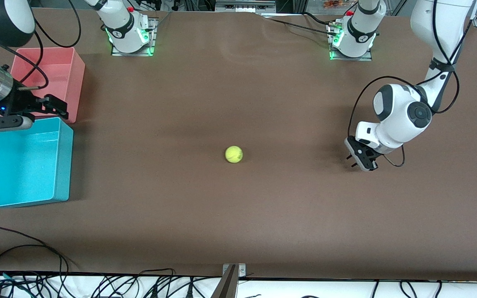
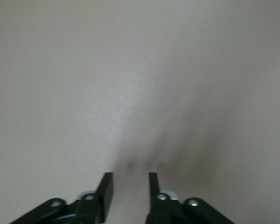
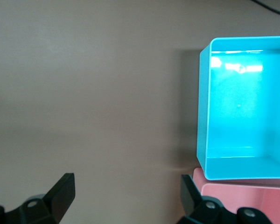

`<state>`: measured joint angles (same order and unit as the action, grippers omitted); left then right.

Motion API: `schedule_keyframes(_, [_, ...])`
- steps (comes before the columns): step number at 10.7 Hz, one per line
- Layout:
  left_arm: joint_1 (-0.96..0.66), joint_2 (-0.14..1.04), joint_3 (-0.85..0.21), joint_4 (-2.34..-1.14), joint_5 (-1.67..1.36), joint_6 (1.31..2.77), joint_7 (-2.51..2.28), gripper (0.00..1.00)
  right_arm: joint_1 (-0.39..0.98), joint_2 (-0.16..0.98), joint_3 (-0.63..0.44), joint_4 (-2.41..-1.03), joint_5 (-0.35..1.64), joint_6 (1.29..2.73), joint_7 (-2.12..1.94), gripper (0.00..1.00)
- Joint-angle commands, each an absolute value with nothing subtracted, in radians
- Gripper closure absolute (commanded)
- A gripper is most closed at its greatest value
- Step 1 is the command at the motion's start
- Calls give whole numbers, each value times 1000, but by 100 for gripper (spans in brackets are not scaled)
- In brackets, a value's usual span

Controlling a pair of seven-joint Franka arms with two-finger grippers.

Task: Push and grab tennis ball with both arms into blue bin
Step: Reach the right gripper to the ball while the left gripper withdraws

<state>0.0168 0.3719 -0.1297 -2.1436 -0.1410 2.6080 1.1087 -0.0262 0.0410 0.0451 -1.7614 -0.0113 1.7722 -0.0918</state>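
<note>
The tennis ball (image 1: 234, 154) lies alone on the brown table near its middle. The blue bin (image 1: 65, 165) stands at the right arm's end of the table and holds nothing; it also shows in the right wrist view (image 3: 203, 116). My right gripper (image 1: 62, 108) hangs open and empty over the seam between the blue bin and the pink bin; the right wrist view (image 3: 126, 191) shows its jaws wide apart. My left gripper (image 1: 351, 161) is low over the table toward the left arm's end, well apart from the ball; the left wrist view (image 2: 129, 189) shows its jaws apart with nothing between them. The ball is out of both wrist views.
A pink bin (image 1: 77, 70) stands beside the blue bin, farther from the front camera; it also shows in the right wrist view (image 3: 242, 196). Both arm bases (image 1: 131, 37) sit along the table's edge farthest from the front camera. Cables (image 1: 23, 256) lie along the nearest edge.
</note>
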Motion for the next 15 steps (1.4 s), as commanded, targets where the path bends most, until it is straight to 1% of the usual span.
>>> schedule_keyframes(1, [23, 299, -106, -2152, -117, 2518, 1095, 0, -29, 28, 51, -1883, -15, 1914, -183, 0])
schedule_keyframes(4, [25, 226, -83, -2154, -117, 2436, 1095, 0, -26, 58, 54, -1972, -2, 2031, -322, 0])
schedule_keyframes(6, [46, 209, -81, -2175, -117, 2434, 1089, 0, -2, 83, 58, -2043, -2, 2145, -336, 0])
schedule_keyframes(8, [64, 206, -81, -2200, -115, 2437, 1088, 0, 31, 115, 61, -2074, -2, 2212, -394, 0])
schedule_keyframes(10, [83, 152, -81, -2215, -115, 2436, 1088, 0, 32, 123, 100, -2140, 2, 2320, -460, 0])
schedule_keyframes(12, [81, 131, -81, -2226, -115, 2438, 1088, 0, 32, 167, 113, -2152, -2, 2373, -519, 0])
schedule_keyframes(13, [81, 102, -81, -2226, -115, 2430, 1089, 0, 32, 196, 114, -2149, 8, 2426, -604, 0])
schedule_keyframes(15, [83, 78, -60, -2211, -117, 2390, 1082, 0, 29, 274, 110, -2102, 76, 2453, -705, 0])
